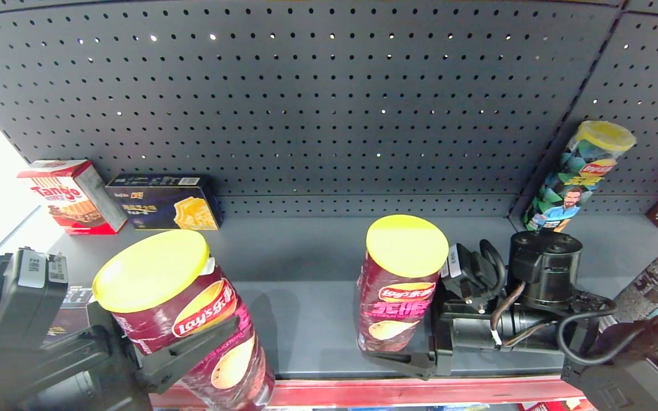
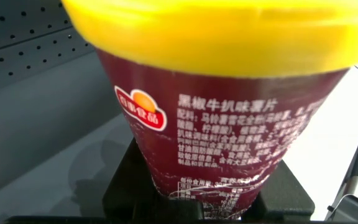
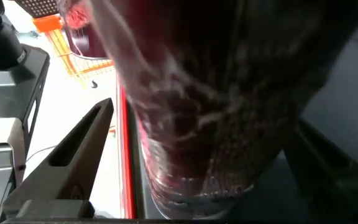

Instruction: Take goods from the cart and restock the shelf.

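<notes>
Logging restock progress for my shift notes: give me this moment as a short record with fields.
Left claw: shut on tilted maroon can, at front edge of shelf
Right claw: around upright maroon can, on shelf
Back left: red box, dark box
Far right: patterned can, leaning

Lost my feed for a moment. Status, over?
Left gripper shut on tilted chip can, at the shelf's front edge. Right gripper around second can, upright on the shelf. Boxes at back left, out of the way.

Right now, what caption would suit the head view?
Left fingers grip a tilted chip can; a second can stands upright on the shelf.
</notes>
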You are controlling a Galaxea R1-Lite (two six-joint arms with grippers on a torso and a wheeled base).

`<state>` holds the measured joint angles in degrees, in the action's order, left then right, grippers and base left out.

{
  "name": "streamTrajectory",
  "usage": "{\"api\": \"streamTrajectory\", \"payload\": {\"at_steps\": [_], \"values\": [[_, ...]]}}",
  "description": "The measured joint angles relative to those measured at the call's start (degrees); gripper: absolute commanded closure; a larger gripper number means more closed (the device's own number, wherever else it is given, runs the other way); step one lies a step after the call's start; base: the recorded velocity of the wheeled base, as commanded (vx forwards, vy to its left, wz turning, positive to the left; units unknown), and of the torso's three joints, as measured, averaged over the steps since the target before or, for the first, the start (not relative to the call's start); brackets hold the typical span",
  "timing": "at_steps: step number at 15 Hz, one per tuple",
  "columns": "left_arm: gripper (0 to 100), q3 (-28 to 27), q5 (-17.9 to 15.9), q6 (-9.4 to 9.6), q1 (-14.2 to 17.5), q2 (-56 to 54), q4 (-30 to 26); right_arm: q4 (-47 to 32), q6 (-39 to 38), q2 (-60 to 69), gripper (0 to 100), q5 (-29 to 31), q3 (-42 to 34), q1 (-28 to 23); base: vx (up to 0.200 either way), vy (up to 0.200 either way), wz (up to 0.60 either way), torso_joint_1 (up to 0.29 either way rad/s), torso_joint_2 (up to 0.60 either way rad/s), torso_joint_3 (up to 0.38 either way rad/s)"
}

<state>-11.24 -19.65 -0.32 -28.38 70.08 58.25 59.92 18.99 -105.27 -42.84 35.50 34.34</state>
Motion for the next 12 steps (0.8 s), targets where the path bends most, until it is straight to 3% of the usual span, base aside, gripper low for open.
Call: {"api": "streamTrajectory", "payload": {"at_steps": [7,12], "values": [[100,0.2,-0.1,0.0,0.0,-0.1,0.0,-1.0,-0.2,8.8,0,5.4,-3.3,-1.1,0.0,0.0,0.0,0.0,0.0,0.0],[100,1.3,-0.1,-0.01,-0.1,-0.2,0.0,-5.2,-0.3,18.6,0,12.7,-6.1,-1.2,0.0,0.0,0.0,0.0,0.0,0.0]]}}
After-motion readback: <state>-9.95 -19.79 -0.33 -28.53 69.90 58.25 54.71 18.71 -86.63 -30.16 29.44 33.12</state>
